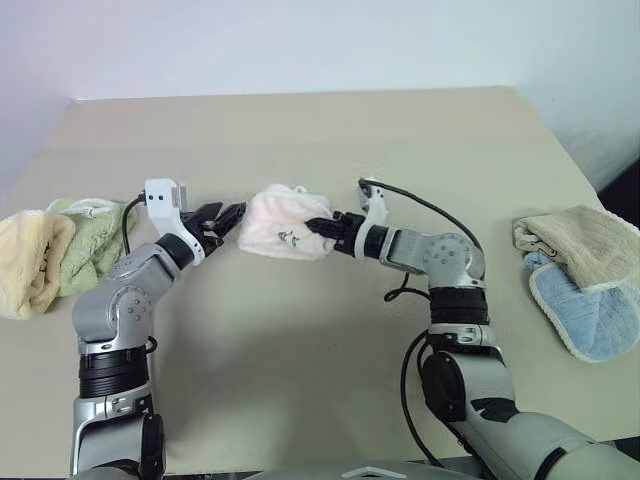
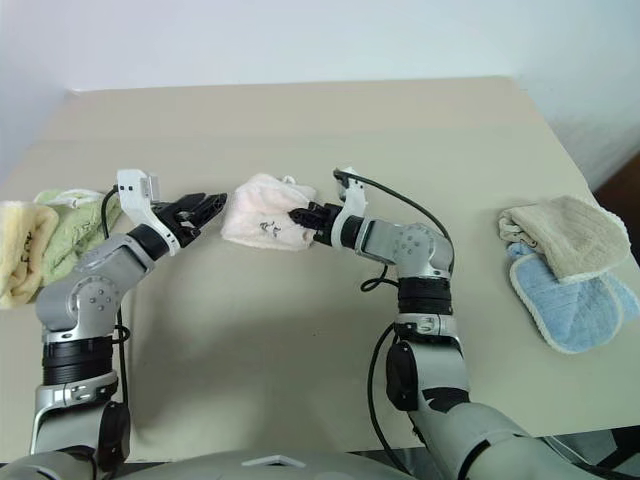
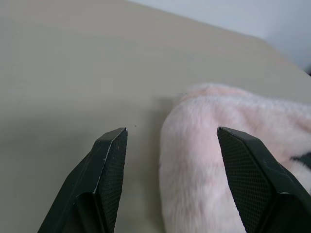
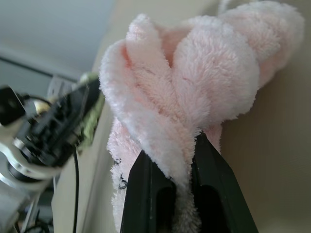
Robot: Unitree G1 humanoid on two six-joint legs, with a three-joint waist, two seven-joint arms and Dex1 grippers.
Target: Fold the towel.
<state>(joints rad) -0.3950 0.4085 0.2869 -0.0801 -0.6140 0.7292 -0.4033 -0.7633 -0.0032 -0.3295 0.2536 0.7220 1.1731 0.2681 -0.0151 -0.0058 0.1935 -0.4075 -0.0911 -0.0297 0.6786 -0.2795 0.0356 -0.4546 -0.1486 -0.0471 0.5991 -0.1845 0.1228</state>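
The towel (image 1: 285, 224) lies bunched in a soft pale pink heap on the tan table (image 1: 300, 380), near the middle of it. Its long axis runs across the table, from the robot's left to its right, with the black scribble on the near face of the heap, about midway along it. A small loop sticks up at the far edge of the heap.

The right gripper (image 4: 184, 160) is at the towel's right end, pointing left. Its two black fingers are pinched tight on a thick fold of the cloth, and the fold bulges up out of them in rounded ridges.

The left gripper (image 1: 225, 217) is just beside the towel's left end, pointing right toward it. Its fingers (image 3: 109, 165) stand well apart and have nothing between them; one fingertip is level with the edge of the towel, the other is over bare table. Whether either fingertip touches the cloth cannot be told.

Well to the left of the towel, at the table's edge, lie a yellow towel (image 1: 30, 262) and a green towel (image 1: 88, 240), touching each other. Well to the right of it lie a beige cloth (image 1: 580, 245) partly on top of a blue cloth (image 1: 590, 315).
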